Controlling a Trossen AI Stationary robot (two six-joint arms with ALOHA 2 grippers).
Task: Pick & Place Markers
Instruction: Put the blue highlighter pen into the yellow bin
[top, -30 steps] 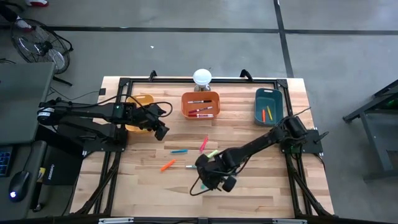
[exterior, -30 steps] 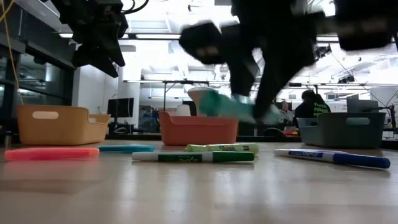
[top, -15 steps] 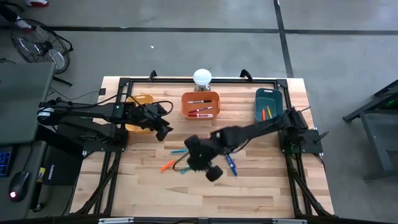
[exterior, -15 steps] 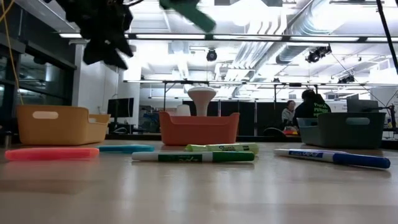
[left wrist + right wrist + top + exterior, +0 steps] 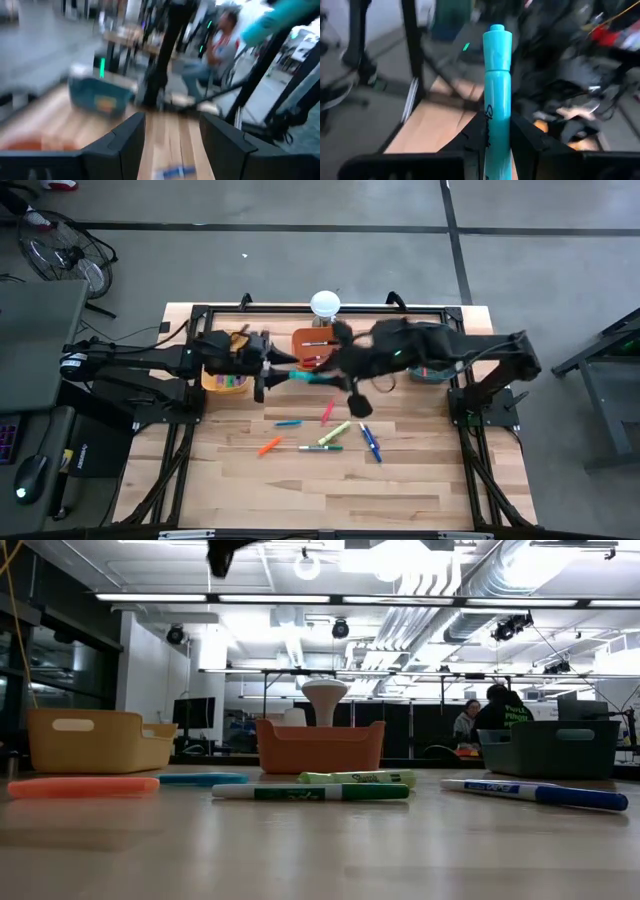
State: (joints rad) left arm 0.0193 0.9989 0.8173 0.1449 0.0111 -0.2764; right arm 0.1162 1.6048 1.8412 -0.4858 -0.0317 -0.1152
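Note:
A teal marker [image 5: 306,376] hangs in the air over the table's far middle, in my right gripper [image 5: 328,374], which is shut on it. In the right wrist view the marker [image 5: 497,70] sticks out past the gripper [image 5: 497,131], cap end foremost. My left gripper [image 5: 266,372] is open just to its left, facing it. In the left wrist view, left gripper [image 5: 172,122], the marker [image 5: 272,21] shows apart from the fingers. Several more markers lie flat on the table, among them an orange one [image 5: 269,446], a green one [image 5: 310,792] and a blue one [image 5: 370,442]. My right gripper pinches the teal marker between its two fingers [image 5: 472,132] on the printed part of the barrel [image 5: 496,114]. The marker runs along the fingers and juts out beyond them. It is lifted clear of the table, roughly level, its capped end [image 5: 497,31] pointing toward the table's left.
Three bins stand along the far edge: a yellow one [image 5: 225,360] with markers in it under the left arm, an orange one [image 5: 322,348] and a teal one [image 5: 432,350]. A white lamp-like stand [image 5: 325,304] sits behind the orange bin. People sit in the room beyond.
My right gripper has risen from the table's near middle with the teal marker and swung toward the far edge, up beside the left gripper. The left gripper has shifted slightly toward the far edge. The markers on the table lie where they were.

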